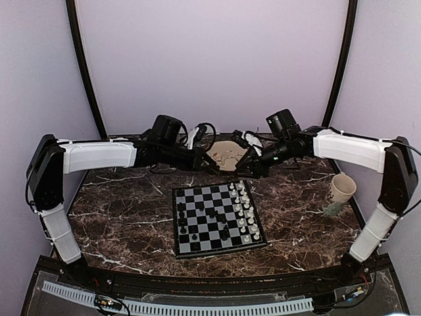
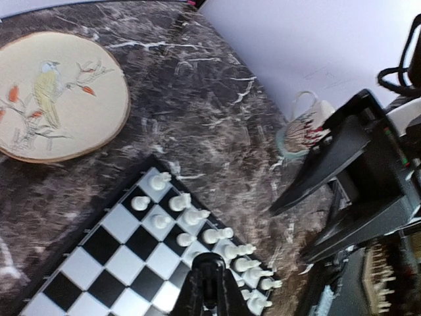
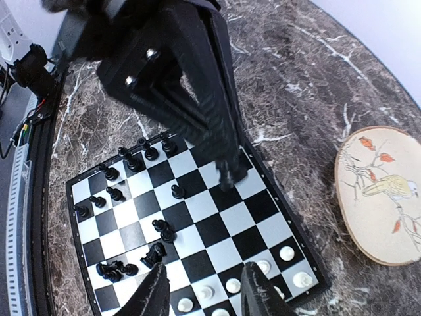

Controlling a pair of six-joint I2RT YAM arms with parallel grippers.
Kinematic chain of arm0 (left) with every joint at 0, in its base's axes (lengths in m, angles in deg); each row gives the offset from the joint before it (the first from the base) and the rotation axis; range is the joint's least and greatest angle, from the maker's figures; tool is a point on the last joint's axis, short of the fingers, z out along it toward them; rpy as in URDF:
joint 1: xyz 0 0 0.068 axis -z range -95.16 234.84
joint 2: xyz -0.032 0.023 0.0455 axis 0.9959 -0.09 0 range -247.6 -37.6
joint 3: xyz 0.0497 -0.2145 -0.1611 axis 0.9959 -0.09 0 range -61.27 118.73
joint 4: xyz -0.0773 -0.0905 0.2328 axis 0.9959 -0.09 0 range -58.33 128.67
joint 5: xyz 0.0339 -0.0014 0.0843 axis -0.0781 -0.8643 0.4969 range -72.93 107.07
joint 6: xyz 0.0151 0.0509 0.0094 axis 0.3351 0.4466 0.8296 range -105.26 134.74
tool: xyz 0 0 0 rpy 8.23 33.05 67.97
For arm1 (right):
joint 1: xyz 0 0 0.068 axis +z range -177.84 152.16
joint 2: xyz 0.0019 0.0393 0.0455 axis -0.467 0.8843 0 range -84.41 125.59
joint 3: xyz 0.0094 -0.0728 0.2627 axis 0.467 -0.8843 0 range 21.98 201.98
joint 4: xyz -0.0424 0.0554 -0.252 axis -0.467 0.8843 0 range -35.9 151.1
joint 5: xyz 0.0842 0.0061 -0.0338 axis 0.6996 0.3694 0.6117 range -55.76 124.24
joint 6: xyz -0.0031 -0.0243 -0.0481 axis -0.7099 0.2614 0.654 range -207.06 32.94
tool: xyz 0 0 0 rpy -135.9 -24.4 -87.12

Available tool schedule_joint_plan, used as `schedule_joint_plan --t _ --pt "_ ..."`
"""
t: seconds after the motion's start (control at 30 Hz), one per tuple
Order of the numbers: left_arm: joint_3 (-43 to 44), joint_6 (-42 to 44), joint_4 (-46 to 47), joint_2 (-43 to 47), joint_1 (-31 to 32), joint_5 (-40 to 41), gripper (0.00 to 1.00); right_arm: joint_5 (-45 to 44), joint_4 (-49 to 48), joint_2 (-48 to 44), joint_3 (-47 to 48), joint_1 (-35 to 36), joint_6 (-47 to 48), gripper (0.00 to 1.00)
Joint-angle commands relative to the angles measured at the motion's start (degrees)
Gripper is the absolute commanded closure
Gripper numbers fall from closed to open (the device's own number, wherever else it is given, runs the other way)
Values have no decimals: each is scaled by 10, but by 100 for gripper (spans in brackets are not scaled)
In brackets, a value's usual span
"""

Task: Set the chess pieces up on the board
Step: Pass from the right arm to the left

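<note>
The board [image 1: 207, 197] lies mid-table. White chess pieces [image 1: 245, 214] stand in two rows along its right side; black ones [image 1: 183, 217] are scattered over its left half. In the right wrist view some black pieces [image 3: 115, 268] lie toppled and others [image 3: 131, 160] stand. My left gripper [image 2: 209, 283] hovers over the board's far edge beside the white pieces [image 2: 191, 217], its fingers closed on a black chess piece. My right gripper [image 3: 205, 289] is open and empty above the white rows [image 3: 286, 253]. The left gripper [image 3: 230, 174] shows there too.
A round beige plate [image 1: 227, 155] with a bird drawing lies just behind the board, under both wrists. A patterned cup [image 1: 342, 189] stands at the right edge of the marble table. Cables run along the table's front edge.
</note>
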Motion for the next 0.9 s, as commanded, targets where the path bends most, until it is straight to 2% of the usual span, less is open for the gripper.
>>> schedule_joint_plan --t 0.0,0.07,0.17,0.4,0.53,0.7,0.87 --pt "59 245 -294 45 -6 146 100 -24 -14 -105 -88 -16 33 60" --pt "59 292 -355 43 -6 189 100 -38 -35 -125 -142 -21 49 57" --pt "53 304 -389 31 -7 223 100 -58 -26 -109 -126 -27 53 57" --pt "43 285 -374 2 -9 197 100 -24 -15 -80 -114 -27 59 57" --pt "48 284 -377 -15 -9 206 100 -26 -24 -88 -127 -27 62 57" --pt "62 289 -425 -35 -9 247 100 -31 -25 -90 -128 -27 66 57" --pt "43 281 -407 -33 -9 248 100 -30 -24 -89 -129 -27 68 57"
